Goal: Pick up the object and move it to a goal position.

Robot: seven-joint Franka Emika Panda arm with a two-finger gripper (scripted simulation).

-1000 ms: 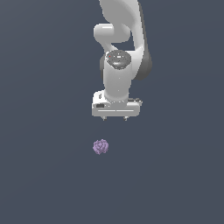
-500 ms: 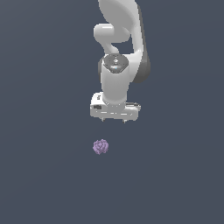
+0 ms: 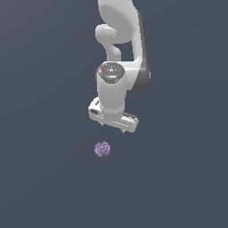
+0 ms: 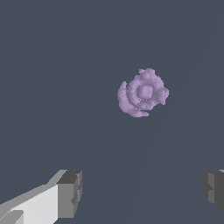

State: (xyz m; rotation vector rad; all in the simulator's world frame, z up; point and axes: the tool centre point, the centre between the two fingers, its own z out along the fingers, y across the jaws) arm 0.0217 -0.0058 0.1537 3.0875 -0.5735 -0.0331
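The object [image 3: 103, 149] is a small pale-purple bumpy ball lying on the dark grey floor. The wrist view shows its berry-like ridged surface [image 4: 142, 92]. My white gripper [image 3: 113, 127] hangs above it, a little toward the exterior view's right, with a clear gap between them. In the wrist view both fingers [image 4: 70, 194] stand wide apart with nothing between them, so the gripper [image 4: 142, 190] is open and holds nothing.
The white arm [image 3: 121, 49] rises behind the gripper to the top of the exterior view. A plain dark grey floor [image 3: 44, 178] surrounds the ball on all sides.
The gripper has shifted toward the exterior view's left and slightly down, and the wrist has tilted. The ball has stayed where it was.
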